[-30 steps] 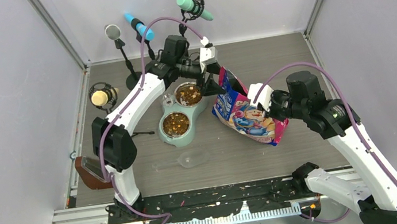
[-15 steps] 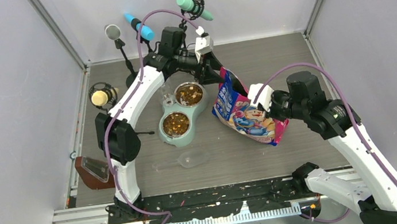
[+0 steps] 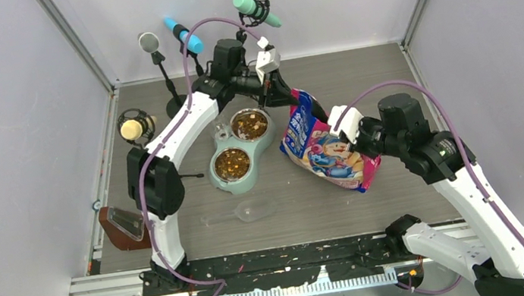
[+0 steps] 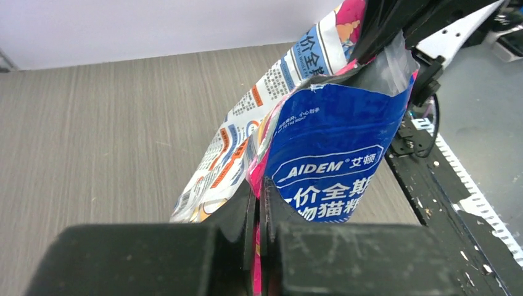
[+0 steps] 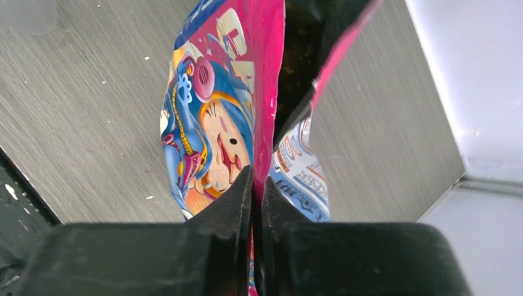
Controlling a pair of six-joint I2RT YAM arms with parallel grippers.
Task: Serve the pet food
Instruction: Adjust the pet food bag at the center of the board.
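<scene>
Brown pet food fills the two steel bowls (image 3: 249, 125) (image 3: 232, 164) of the mint-green feeder (image 3: 262, 145). The glossy pink, white and blue bag (image 3: 328, 153) stands tilted to the feeder's right, with its mouth parted. My left gripper (image 3: 291, 99) is shut on the bag's far top edge. In the left wrist view that gripper (image 4: 260, 185) pinches a pink seam of the bag (image 4: 333, 142). My right gripper (image 3: 347, 134) is shut on the near top edge. In the right wrist view this gripper (image 5: 258, 176) clamps the pink rim of the bag (image 5: 210, 123).
A clear plastic scoop (image 3: 252, 210) lies on the table in front of the feeder. Several microphones on stands (image 3: 150, 44) (image 3: 183, 34) (image 3: 254, 5) (image 3: 135, 126) line the back and left. A brown holder (image 3: 122, 226) sits at the left edge.
My left gripper has shut on the bag's top edge. The right gripper kept its hold; the bag barely shifted.
</scene>
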